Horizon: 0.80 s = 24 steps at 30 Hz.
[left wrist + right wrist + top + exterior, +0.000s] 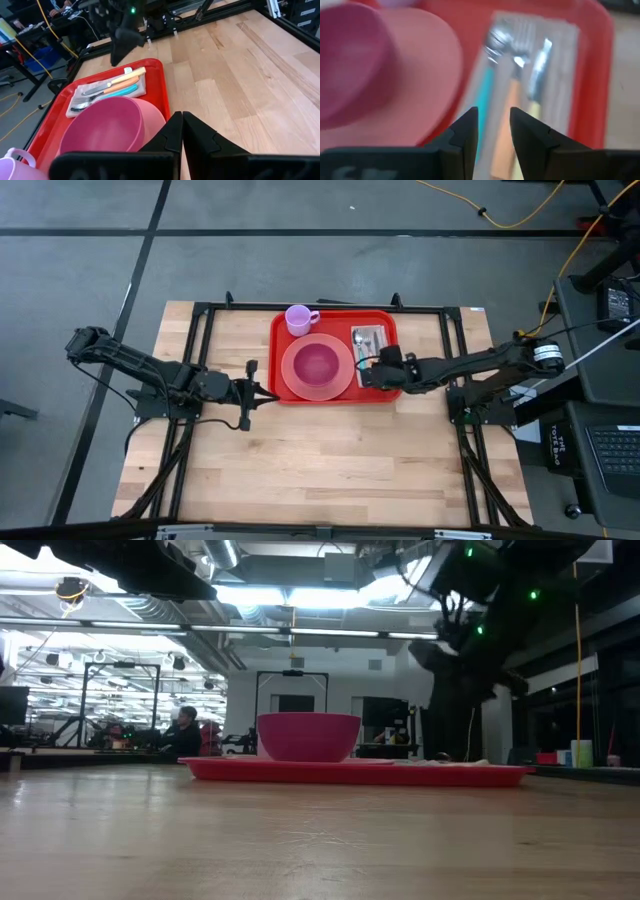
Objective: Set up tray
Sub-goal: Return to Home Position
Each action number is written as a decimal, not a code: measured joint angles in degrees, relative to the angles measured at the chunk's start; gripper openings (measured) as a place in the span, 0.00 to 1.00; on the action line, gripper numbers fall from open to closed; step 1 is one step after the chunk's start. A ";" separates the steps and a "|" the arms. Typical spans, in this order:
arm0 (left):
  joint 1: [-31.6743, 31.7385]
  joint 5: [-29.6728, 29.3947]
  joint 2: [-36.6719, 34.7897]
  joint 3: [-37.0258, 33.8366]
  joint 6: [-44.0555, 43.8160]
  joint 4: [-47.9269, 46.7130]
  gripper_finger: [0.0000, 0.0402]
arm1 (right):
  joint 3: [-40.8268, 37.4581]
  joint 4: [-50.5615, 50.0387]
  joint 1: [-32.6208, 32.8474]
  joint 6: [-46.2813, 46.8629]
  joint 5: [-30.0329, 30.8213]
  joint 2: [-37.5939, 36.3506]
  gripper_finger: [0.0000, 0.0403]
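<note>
The red tray [340, 320] lies on the table's far middle. On it a magenta bowl [318, 363] sits in a pink plate [291, 376]. A lilac cup [298, 319] stands at the tray's far left corner. A grey napkin [368, 342] on the tray's right side carries a fork, a spoon and a knife [520, 75]. My right gripper [494, 117] hovers open above the cutlery's handle ends, with nothing between its fingers. My left gripper [181, 116] is shut and empty, off the tray's left near corner [270, 392].
Bare wooden tabletop [330, 460] stretches from the tray to the near edge. Black frame rails [200, 360] run along the table's left and right sides. A person [183, 732] sits in the room far behind the table.
</note>
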 joint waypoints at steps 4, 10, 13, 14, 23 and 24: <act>-0.01 0.00 0.00 0.00 0.00 0.00 0.01 | 0.00 5.69 0.00 -10.33 -0.01 -3.74 0.29; -0.02 0.00 0.00 0.00 0.00 0.02 0.01 | 0.00 7.28 0.04 -22.73 -0.10 -10.50 0.17; -0.01 -0.01 0.00 0.00 0.00 0.07 0.01 | 0.00 7.82 1.00 -30.73 -2.07 -13.28 0.04; -0.02 0.00 0.00 0.00 -0.01 0.26 0.01 | 0.00 8.65 1.67 -33.86 -3.11 -13.96 0.02; 1.58 1.75 -0.16 -0.06 3.47 3.98 0.01 | -0.10 15.11 9.06 -43.25 -5.74 -15.00 0.02; 2.28 3.12 -0.23 -0.34 4.21 4.10 0.00 | -0.47 16.87 10.07 -43.44 -5.75 -14.71 0.02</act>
